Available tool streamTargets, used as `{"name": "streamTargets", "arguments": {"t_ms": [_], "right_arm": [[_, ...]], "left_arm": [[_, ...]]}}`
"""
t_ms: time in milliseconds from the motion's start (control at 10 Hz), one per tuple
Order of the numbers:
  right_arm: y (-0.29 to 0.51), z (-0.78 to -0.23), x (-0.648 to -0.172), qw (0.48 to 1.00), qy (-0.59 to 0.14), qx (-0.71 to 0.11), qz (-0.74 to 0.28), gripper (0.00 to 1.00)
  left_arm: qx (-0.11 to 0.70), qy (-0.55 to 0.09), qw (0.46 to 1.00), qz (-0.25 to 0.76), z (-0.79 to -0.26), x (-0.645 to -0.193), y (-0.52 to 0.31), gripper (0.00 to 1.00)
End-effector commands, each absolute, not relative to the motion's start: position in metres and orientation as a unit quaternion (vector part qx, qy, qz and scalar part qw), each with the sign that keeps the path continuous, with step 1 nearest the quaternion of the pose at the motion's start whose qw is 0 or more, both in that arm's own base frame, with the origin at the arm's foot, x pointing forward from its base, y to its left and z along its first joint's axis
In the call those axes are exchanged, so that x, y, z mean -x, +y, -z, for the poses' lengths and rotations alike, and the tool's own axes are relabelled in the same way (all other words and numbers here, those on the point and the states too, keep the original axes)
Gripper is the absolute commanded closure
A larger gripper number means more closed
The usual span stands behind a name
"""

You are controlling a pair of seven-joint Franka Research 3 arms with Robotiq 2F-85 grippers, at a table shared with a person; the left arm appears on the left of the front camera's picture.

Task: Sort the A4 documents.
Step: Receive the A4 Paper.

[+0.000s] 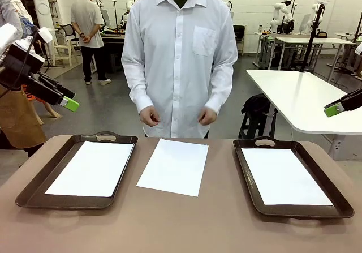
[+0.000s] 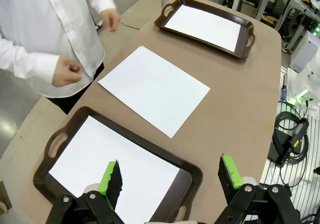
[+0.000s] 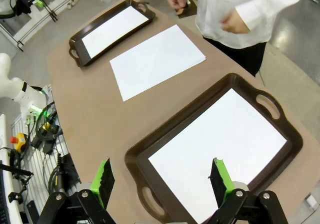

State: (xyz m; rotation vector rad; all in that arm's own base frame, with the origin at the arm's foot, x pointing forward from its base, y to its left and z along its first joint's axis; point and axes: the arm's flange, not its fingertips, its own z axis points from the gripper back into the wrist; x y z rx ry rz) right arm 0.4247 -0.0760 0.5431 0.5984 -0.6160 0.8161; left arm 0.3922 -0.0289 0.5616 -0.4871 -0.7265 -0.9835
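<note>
A4 documents: white sheets; middle sheets stacked flat on the bare table between the trays, one sheet in the left tray, one sheet in the right tray.
Left gripper: jaws spread wide, empty, raised over the left tray.
Right gripper: jaws spread wide, empty, raised over the right tray.
Person: at the far edge, hands loosely curled, off the table.

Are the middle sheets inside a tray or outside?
Outside. The middle sheets lie flat on the table, between the left tray and the right tray, touching neither.
</note>
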Motion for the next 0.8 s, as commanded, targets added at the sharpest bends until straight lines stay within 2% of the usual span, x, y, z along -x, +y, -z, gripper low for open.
{"name": "streamTargets", "arguments": {"t_ms": [0,700], "right_arm": [[-0.0747,-0.5422,-0.4249,0.83,-0.29,-0.281,-0.385,0.0],[-0.0747,-0.5422,-0.4249,0.83,-0.29,-0.281,-0.385,0.0]], "left_arm": [[0.233,-0.34,0.787,0.458,-0.5606,-0.3934,-0.0281,0.0],[0.233,-0.34,0.787,0.458,-0.5606,-0.3934,-0.0281,0.0]]}}
